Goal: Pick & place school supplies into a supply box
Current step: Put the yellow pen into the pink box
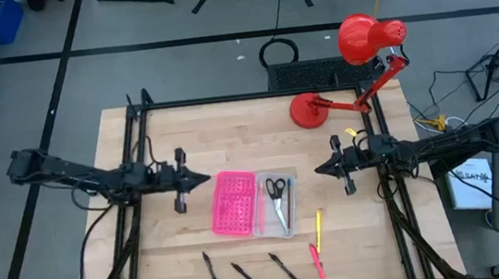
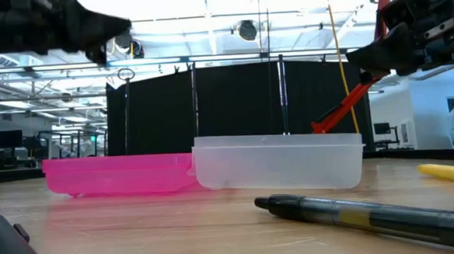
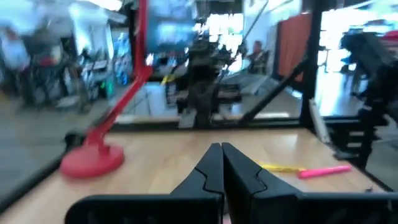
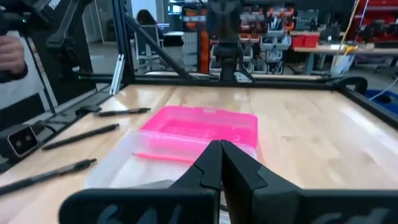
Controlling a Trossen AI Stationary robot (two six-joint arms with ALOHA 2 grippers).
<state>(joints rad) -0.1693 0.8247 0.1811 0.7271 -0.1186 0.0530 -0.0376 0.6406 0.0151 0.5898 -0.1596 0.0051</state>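
Clear plastic supply box with open pink perforated lid at centre of the wooden surface; black-handled scissors inside the clear half. Yellow pencil and pink pen at 5 o'clock of the box, three black pens at 6 to 7 o'clock. Left claw clenched, empty, raised at 9 o'clock. Right claw clenched, empty, at 3 o'clock. Red desk lamp at 1 o'clock.

Both robot arms are dark and thin. The left gripper and the right gripper have black pointed fingers.
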